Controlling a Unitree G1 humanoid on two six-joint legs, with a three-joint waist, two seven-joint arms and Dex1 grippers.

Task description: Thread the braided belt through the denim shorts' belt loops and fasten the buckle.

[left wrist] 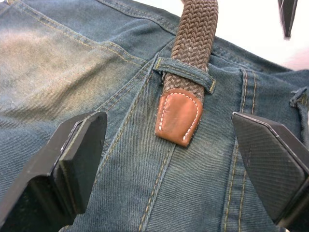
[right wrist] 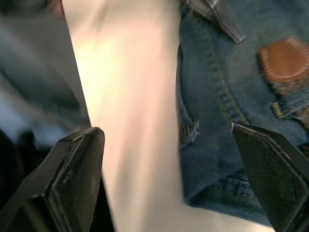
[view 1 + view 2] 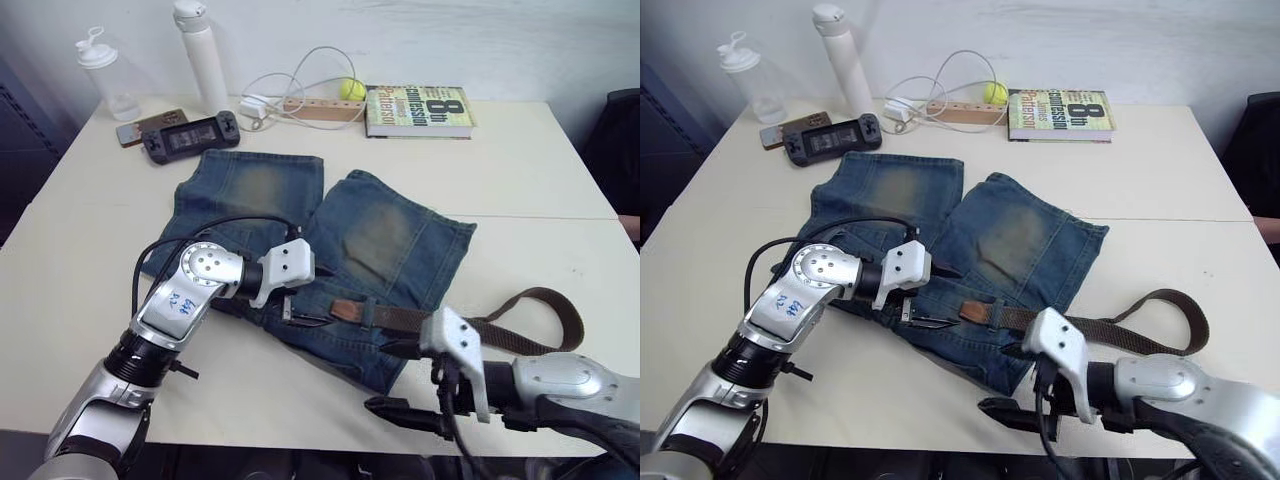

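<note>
The denim shorts (image 3: 330, 250) lie flat on the counter (image 3: 520, 180), waistband toward the robot, legs pointing away. The left end effector (image 1: 169, 164) hangs just above the waistband with its two black fingers spread wide and nothing between them. Straight ahead of it, between those fingers, the tan leather tip (image 1: 178, 116) of the braided belt (image 1: 193, 43) pokes out from under one of the belt loops (image 1: 186, 70), so the strap has passed through that loop. From there the belt runs along the waistband toward the right end effector (image 3: 400, 380), then curls away in a loose loop on the bare counter beyond it.

The right end effector hovers at the near counter edge, just beside the shorts' corner, fingers also spread and empty.

Far beyond both end effectors sits a book (image 3: 418, 110) whose cover shows a large "8th"; the rest looks like "Confession", though I can't be sure. Near it are a yellow ball (image 3: 351, 89), a white cable (image 3: 300, 80), a handheld game console (image 3: 190, 136), a white bottle (image 3: 203, 55) and a clear shaker bottle (image 3: 105, 75). The left forearm carries a scrawled blue marking that I can't read.
</note>
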